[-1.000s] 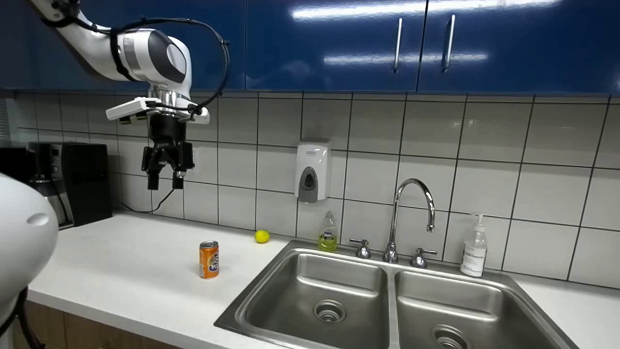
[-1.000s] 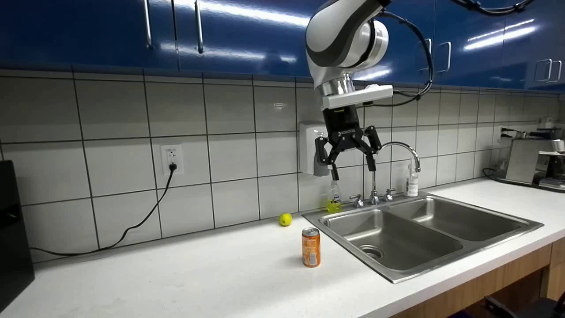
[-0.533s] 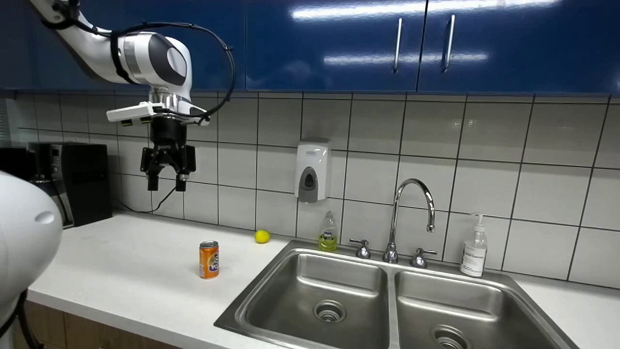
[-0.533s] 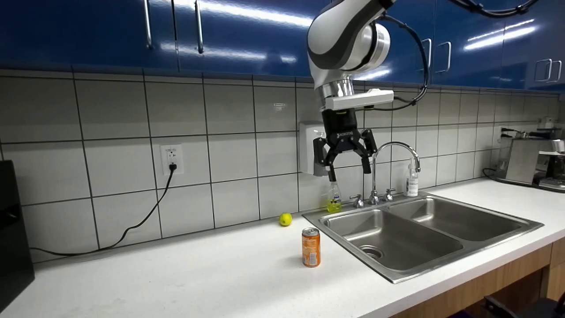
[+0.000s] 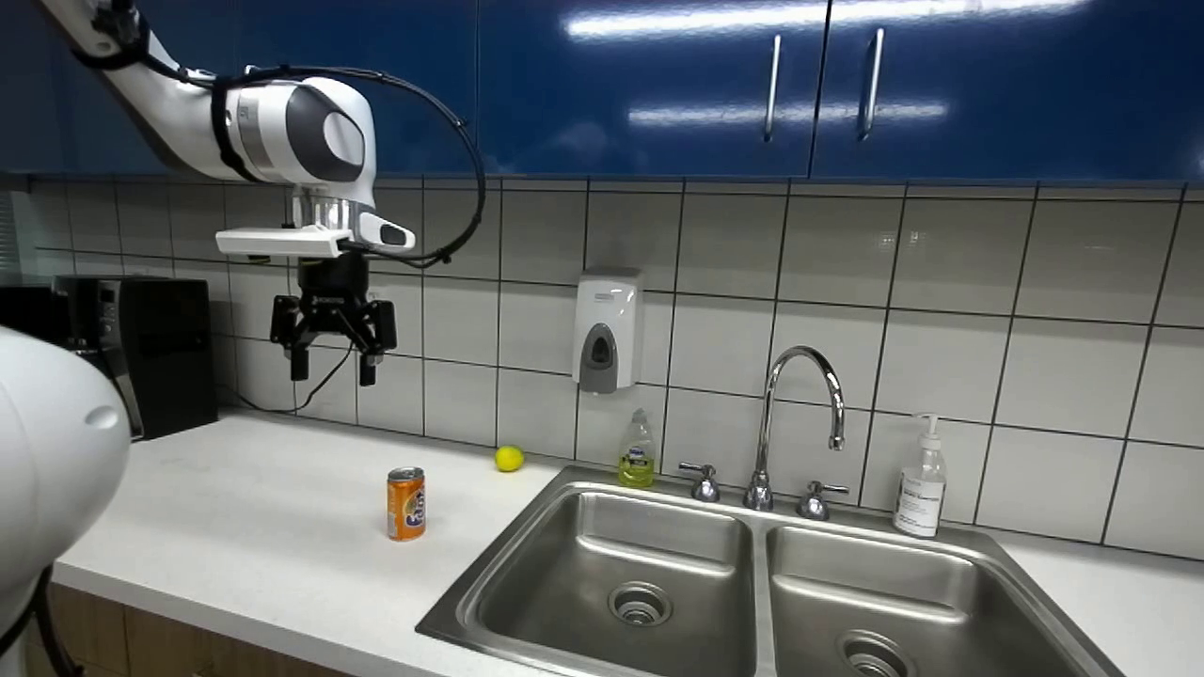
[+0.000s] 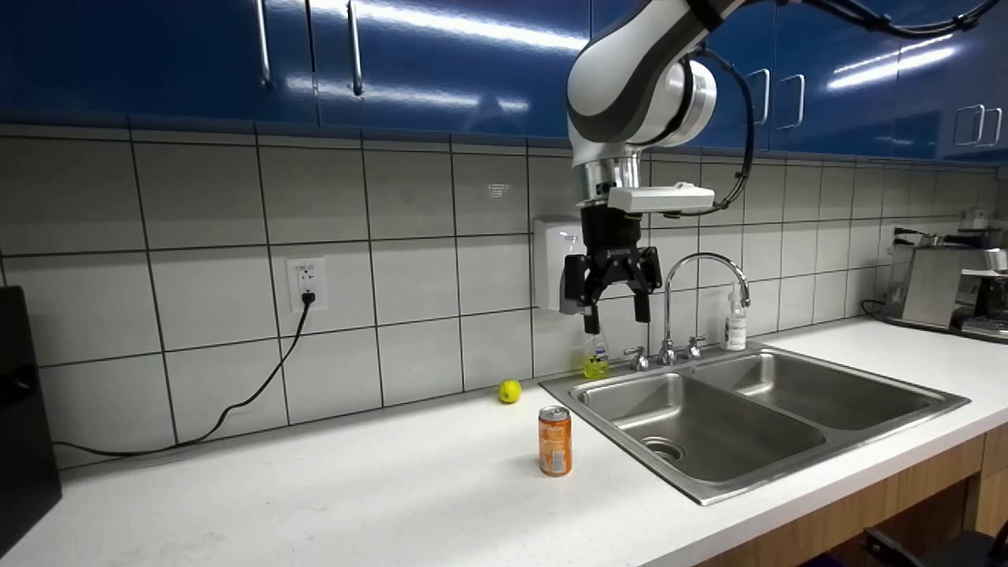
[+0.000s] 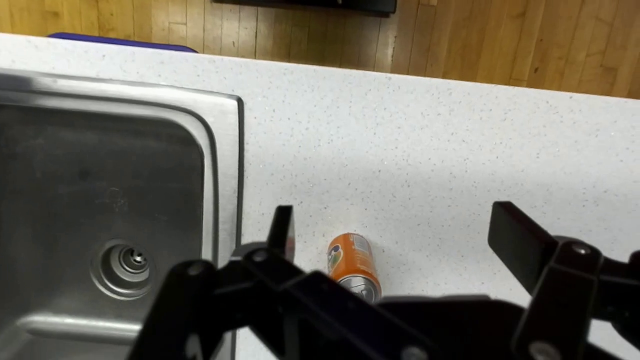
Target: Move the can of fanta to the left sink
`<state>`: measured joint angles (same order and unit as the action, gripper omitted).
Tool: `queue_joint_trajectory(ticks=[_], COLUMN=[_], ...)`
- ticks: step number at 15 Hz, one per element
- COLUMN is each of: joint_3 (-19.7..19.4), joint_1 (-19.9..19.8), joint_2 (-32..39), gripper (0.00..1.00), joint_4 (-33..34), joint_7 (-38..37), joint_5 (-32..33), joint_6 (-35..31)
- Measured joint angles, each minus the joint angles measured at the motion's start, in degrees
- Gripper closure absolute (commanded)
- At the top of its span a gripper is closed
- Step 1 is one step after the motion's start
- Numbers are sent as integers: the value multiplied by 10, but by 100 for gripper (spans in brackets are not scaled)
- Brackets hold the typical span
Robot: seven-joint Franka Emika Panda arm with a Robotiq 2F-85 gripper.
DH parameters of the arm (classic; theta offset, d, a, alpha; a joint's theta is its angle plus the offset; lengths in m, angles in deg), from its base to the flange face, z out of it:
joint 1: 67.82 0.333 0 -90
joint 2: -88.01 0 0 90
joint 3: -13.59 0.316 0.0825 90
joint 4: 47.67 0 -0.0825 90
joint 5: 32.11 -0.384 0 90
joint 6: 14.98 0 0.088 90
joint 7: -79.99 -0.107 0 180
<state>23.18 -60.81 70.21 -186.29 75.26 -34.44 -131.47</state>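
The can of fanta, a small orange can with a silvery top, stands upright on the white counter in both exterior views (image 5: 406, 505) (image 6: 555, 442). It also shows in the wrist view (image 7: 352, 255), its top partly hidden by a gripper link. My gripper (image 5: 334, 369) is open and empty, fingers down, well above the counter. In an exterior view (image 6: 617, 315) it hangs higher than the can. In the wrist view the can appears between the fingers (image 7: 392, 220), nearer the left one. The left sink (image 5: 564, 602) is right of the can, also visible in the wrist view (image 7: 75, 200).
The yellow-green fruit (image 5: 509, 459) lies near the tiled wall. A dish soap bottle (image 5: 637, 456), the faucet (image 5: 762, 451) and a soap pump bottle (image 5: 921, 489) stand behind the basins. The right basin (image 5: 903, 602) adjoins. A black appliance (image 5: 165, 353) stands left.
My gripper has come down somewhat and turned about its vertical axis, with the camera mount turning too. The fingers stay open. The can and the fruit have not moved.
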Motion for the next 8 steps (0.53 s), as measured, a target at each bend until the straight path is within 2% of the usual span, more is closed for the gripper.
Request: queue_joint_trajectory(ticks=[4, 8], joint_3=[-11, -12], joint_1=[4, 5], joint_2=[2, 40], gripper=[0, 0], joint_4=[-13, -14], joint_7=[32, 44], joint_5=[-3, -2], joint_6=[-11, -45])
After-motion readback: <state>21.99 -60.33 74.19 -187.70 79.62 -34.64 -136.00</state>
